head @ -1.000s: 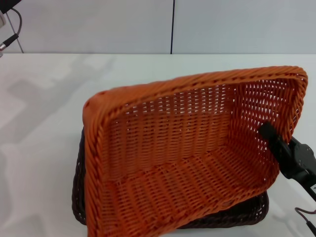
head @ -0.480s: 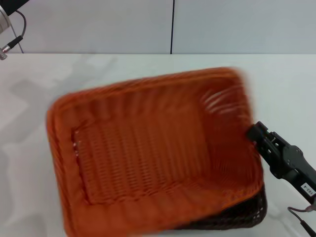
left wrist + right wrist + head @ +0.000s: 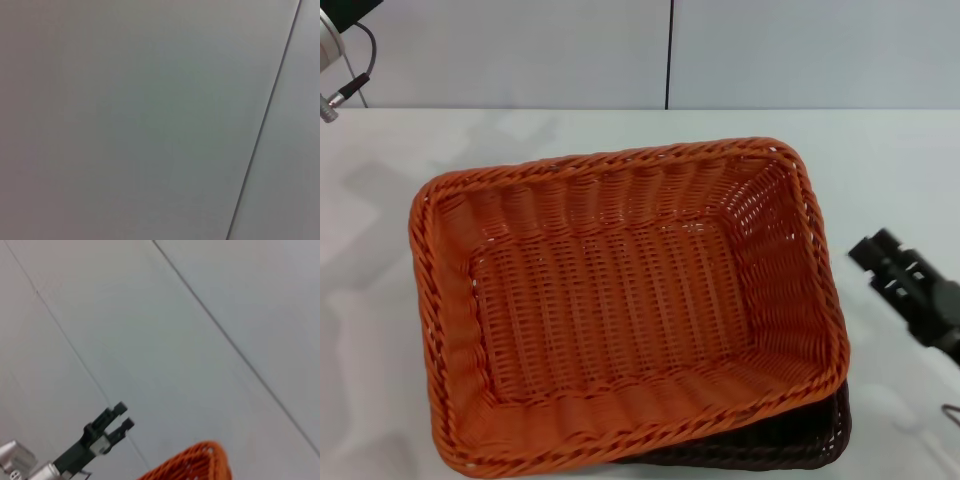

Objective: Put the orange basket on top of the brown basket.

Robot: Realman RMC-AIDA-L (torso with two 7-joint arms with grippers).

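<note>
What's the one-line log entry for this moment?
orange basket: resting on brown basket, skewed | right gripper: open, beside it, apart | left gripper: parked, raised

You see only a dark sliver of the brown basket point(image 3: 790, 445) at the lower right of the head frame; the orange basket point(image 3: 620, 300) covers the rest. The right gripper point(image 3: 876, 256) runs off the right edge. The left gripper point(image 3: 120, 417) shows plainly, at the lower left, in the right wrist frame.
</note>
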